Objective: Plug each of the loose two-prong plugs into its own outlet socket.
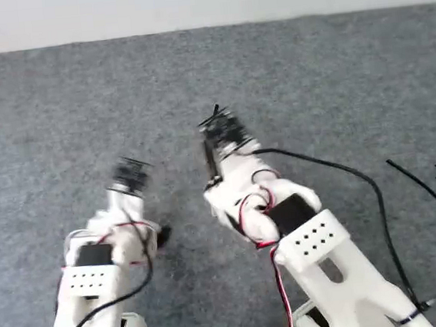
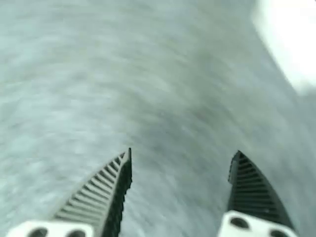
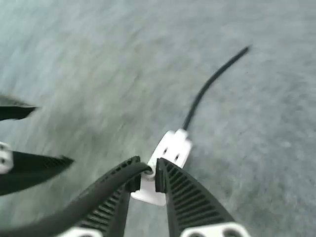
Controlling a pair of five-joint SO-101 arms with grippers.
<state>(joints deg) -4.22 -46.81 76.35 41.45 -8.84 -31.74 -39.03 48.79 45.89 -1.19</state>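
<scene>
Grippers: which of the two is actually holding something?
The right gripper: it is shut on a white plug with a black cord. The left gripper hangs open over grey carpet, with nothing in it.

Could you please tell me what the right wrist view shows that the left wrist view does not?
Right wrist view: a white plug on a black cable, pinched in the right end effector.
Left wrist view: a blurred white patch at one corner.
Both: the grey carpet and the open left end effector, which sits at the picture's edge in the right wrist view.
</scene>
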